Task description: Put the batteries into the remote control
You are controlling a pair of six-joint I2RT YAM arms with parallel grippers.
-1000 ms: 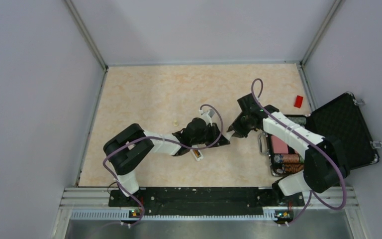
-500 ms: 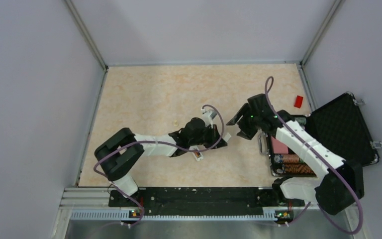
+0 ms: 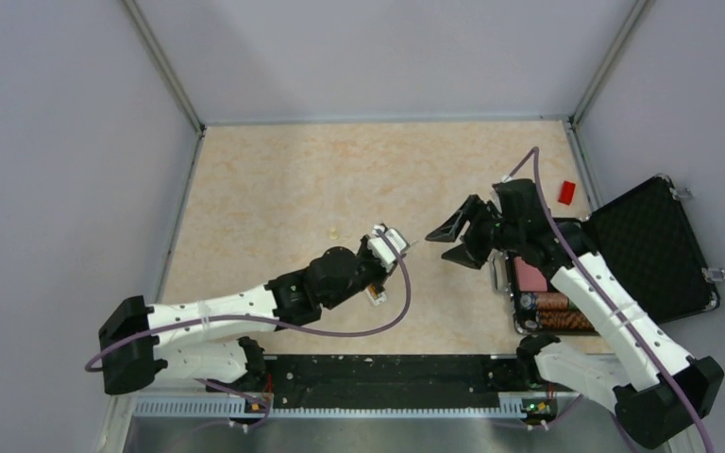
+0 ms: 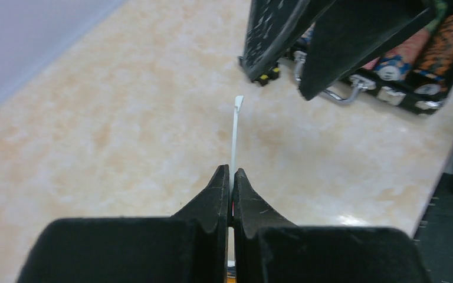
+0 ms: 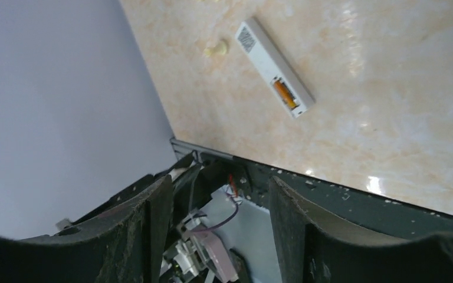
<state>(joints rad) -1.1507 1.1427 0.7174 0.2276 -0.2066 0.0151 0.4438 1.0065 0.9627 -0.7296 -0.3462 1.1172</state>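
Note:
The remote control (image 5: 274, 68) is a slim white bar lying back up on the tabletop. One copper-orange battery (image 5: 285, 95) sits in its open recess. In the top view only its near end (image 3: 375, 294) shows under my left arm. My left gripper (image 4: 231, 171) hangs above the table, shut on a thin white plastic strip (image 4: 235, 132) seen edge-on. It points at my right gripper (image 3: 453, 242). The right gripper (image 5: 218, 180) is open and holds nothing.
An open black case (image 3: 656, 245) lies at the right and holds thick striped rolls (image 3: 552, 310) and a pink item (image 3: 530, 274). A small red block (image 3: 566, 192) lies near the back right wall. A cream lump (image 3: 333, 233) sits left of the remote.
My left gripper closed on the thin white strip, and its arm swung back and rose. My right gripper opened partway and rose.

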